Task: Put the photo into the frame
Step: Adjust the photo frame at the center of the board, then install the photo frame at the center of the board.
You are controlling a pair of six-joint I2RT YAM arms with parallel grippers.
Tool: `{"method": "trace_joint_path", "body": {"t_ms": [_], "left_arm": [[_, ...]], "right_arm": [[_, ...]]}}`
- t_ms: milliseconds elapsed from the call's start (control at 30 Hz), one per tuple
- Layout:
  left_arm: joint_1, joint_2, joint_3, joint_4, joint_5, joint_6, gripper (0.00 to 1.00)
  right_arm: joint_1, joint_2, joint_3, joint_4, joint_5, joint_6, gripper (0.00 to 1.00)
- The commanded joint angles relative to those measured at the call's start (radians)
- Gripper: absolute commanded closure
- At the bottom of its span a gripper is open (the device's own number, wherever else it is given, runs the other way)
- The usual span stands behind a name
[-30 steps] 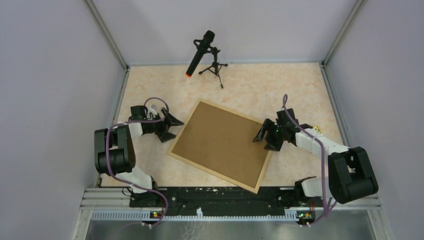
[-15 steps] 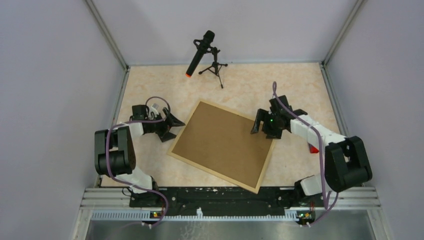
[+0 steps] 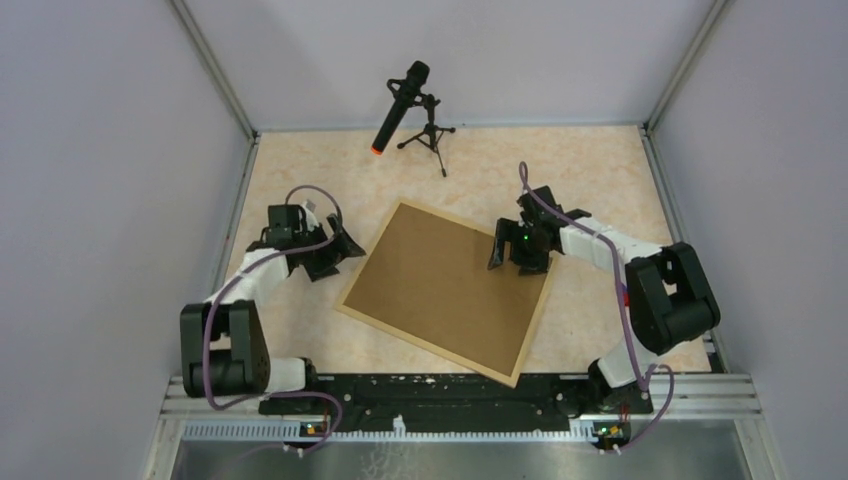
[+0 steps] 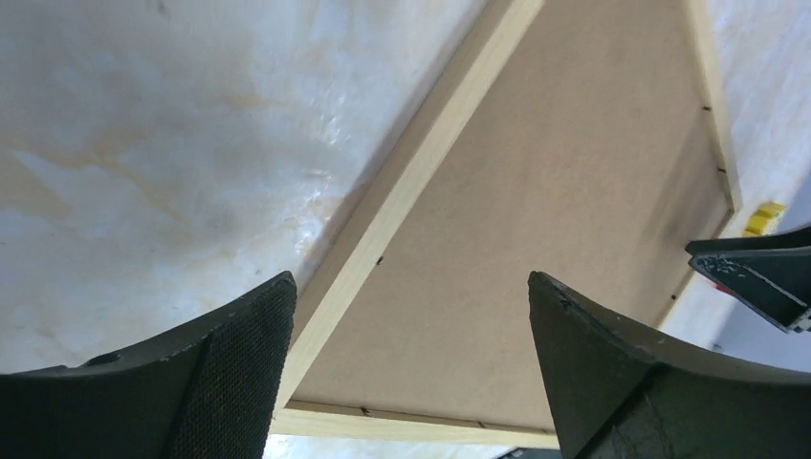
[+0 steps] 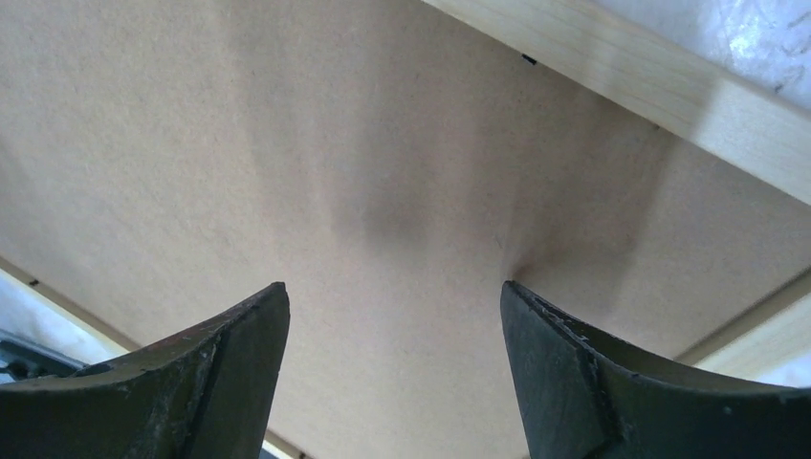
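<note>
Frame of thin light-wood strips (image 4: pixel 413 182), askew at the centre of the pale marbled table (image 3: pixel 600 170), plain brown backing board (image 3: pixel 445 290) inside; photo not in view. Left gripper (image 3: pixel 345 258) spread wide beside its far-left edge, right gripper (image 5: pixel 393 285) likewise above the board, both empty. Probable hazard: frame skidding under a one-sided push.

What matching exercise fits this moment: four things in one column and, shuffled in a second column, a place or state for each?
Column one
1. left gripper
2. right gripper
3. backing board
4. microphone

Column two
A. stands on a small tripod at the far edge of the table
B. open, above the brown board near its far-right edge
C. open, beside the left edge of the frame
D. lies flat inside the wooden frame

Pairs: 1-C, 2-B, 3-D, 4-A
</note>
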Motion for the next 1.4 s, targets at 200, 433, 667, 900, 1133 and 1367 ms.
{"method": "trace_joint_path", "body": {"t_ms": [200,433,667,900,1133,1367], "left_arm": [[-0.331,-0.091,0.032,0.282,0.139,-0.005,0.23],[-0.645,0.197,0.166,0.477,0.188,-0.084,0.48],[-0.732,0.507,0.288,0.497,0.250,-0.141,0.78],[-0.712,0.547,0.211,0.434,0.146,-0.157,0.89],[-0.690,0.553,0.118,0.452,0.130,-0.173,0.90],[-0.691,0.549,0.109,0.448,0.132,-0.173,0.89]], "right_arm": [[-0.057,-0.169,0.015,-0.174,0.053,-0.060,0.21],[-0.184,-0.334,-0.145,-0.283,0.134,0.030,0.36],[-0.186,-0.393,-0.240,-0.249,0.080,0.087,0.55],[-0.186,-0.368,-0.233,-0.260,0.107,0.073,0.65],[-0.186,-0.283,-0.239,-0.186,0.111,0.070,0.69],[-0.186,-0.232,-0.241,-0.182,0.133,0.070,0.70]]}}
